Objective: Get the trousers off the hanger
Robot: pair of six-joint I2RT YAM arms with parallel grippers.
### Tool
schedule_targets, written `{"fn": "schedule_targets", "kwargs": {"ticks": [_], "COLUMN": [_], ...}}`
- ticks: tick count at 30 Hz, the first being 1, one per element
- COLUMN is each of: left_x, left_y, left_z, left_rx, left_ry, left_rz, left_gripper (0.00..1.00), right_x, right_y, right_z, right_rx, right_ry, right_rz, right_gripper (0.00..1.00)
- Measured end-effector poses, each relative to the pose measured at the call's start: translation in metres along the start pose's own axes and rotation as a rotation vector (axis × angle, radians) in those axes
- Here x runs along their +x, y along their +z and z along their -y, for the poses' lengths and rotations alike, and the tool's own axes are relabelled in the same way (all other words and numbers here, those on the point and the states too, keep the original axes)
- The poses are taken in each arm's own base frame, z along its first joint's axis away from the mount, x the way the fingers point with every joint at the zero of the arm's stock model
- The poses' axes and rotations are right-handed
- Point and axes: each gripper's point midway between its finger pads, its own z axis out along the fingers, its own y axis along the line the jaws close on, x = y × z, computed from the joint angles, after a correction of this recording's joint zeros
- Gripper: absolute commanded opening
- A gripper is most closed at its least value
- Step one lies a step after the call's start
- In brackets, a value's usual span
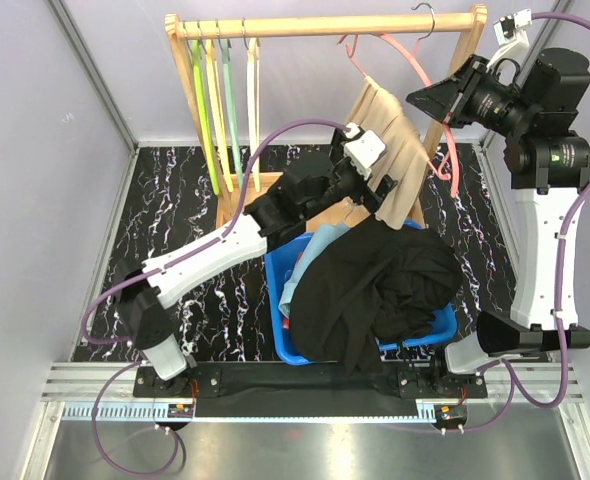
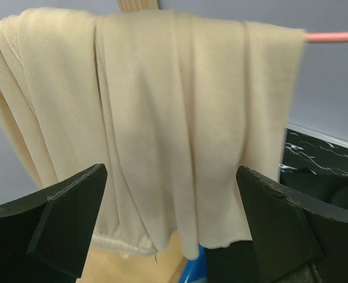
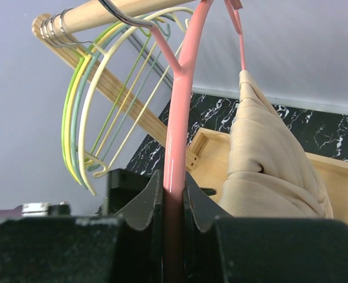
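Beige trousers [image 1: 390, 140] hang folded over the bar of a pink hanger [image 1: 445, 165] on the right of the wooden rack. My right gripper [image 1: 432, 100] is shut on that hanger's pink arm [image 3: 180, 118], which is pinched between the two fingertips [image 3: 153, 203]. The beige trousers [image 3: 268, 171] hang just to its left. My left gripper [image 1: 378, 193] stands wide open right in front of the beige cloth [image 2: 162, 118], with nothing between its fingers [image 2: 74, 206]; the pink bar [image 2: 333, 36] shows at the top right. Black trousers [image 1: 375, 280] and a light blue pair [image 1: 297, 270] lie in the blue basket [image 1: 275, 305].
The rack's wooden rail [image 1: 325, 25] carries several bare yellow and green hangers [image 1: 225, 110] at its left end, which also show as hangers [image 3: 85, 130] in the right wrist view. The rack's wooden base [image 3: 221, 153] lies under the trousers. Grey walls close in on both sides.
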Motion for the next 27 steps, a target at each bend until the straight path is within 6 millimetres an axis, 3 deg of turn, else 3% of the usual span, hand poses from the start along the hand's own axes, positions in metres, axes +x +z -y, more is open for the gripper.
{"fn": "schedule_targets", "kwargs": {"ticks": [5, 7, 8, 9, 11, 12, 20, 23, 27], "left_x": [0.005, 0.004, 0.004, 0.006, 0.010, 0.011, 0.007, -0.013, -0.055], "left_y": [0.023, 0.033, 0.036, 0.039, 0.039, 0.039, 0.029, 0.015, -0.010], "left_z": [-0.011, -0.016, -0.019, -0.022, -0.025, -0.026, -0.035, -0.034, -0.038], "left_rx": [-0.064, -0.095, -0.109, -0.122, -0.135, -0.138, -0.130, -0.103, -0.073], "left_ry": [0.008, 0.009, 0.007, 0.002, -0.016, -0.021, -0.077, -0.121, -0.188], "left_rz": [0.000, 0.002, 0.000, -0.003, -0.016, -0.020, -0.022, 0.004, 0.070], "left_gripper": [0.98, 0.87, 0.77, 0.48, 0.08, 0.00, 0.00, 0.00, 0.00], "right_x": [0.004, 0.005, 0.006, 0.006, 0.007, 0.007, 0.019, 0.027, 0.038], "right_y": [-0.007, -0.010, -0.011, -0.011, -0.012, -0.013, -0.017, -0.018, -0.019], "right_z": [-0.010, -0.013, -0.013, -0.014, -0.014, -0.013, 0.002, 0.012, 0.020], "right_rx": [-0.028, -0.034, -0.035, -0.035, -0.033, -0.031, 0.023, 0.054, 0.069], "right_ry": [0.007, 0.007, 0.005, 0.002, -0.005, -0.015, -0.096, -0.127, -0.143], "right_rz": [0.000, 0.001, 0.002, 0.003, 0.004, 0.005, -0.001, -0.009, -0.027], "right_gripper": [0.00, 0.00, 0.00, 0.00, 0.00, 0.00, 0.00, 0.00, 0.00]}}
